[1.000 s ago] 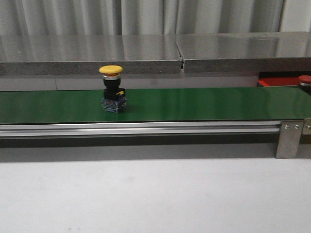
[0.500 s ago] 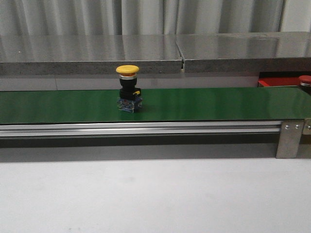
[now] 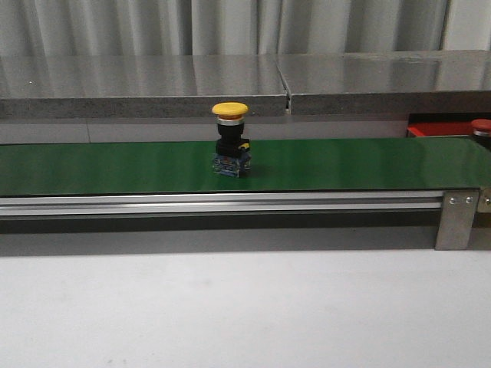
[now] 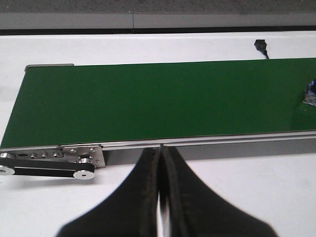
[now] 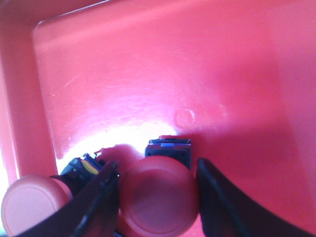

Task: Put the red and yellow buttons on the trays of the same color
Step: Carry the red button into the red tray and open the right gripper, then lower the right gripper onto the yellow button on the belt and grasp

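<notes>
Front view: yellow button [image 3: 230,140] stands upright on belt [image 3: 345,162]; left hand [image 4: 160,163] pinched closed.

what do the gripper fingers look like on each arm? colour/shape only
Left gripper: two black fingers, broad at the base and tapering to tips, with matte, slightly worn inner edges. Right gripper: dark fingers, similarly tapered, tinted red by the surroundings. No cables or markings visible on either.

— Front view: evenly lit, rather dim, soft sheen along the steel shelf [image 3: 230,77]; sharp enough throughout.
— Left wrist: bright, white table [image 4: 276,187] near washed out, fingers [image 4: 148,197] dark and blurred.
— Right wrist: strong white glare on the red tray [image 5: 148,74], red button cap [image 5: 159,200] soft, out of focus, shadowed.
</notes>
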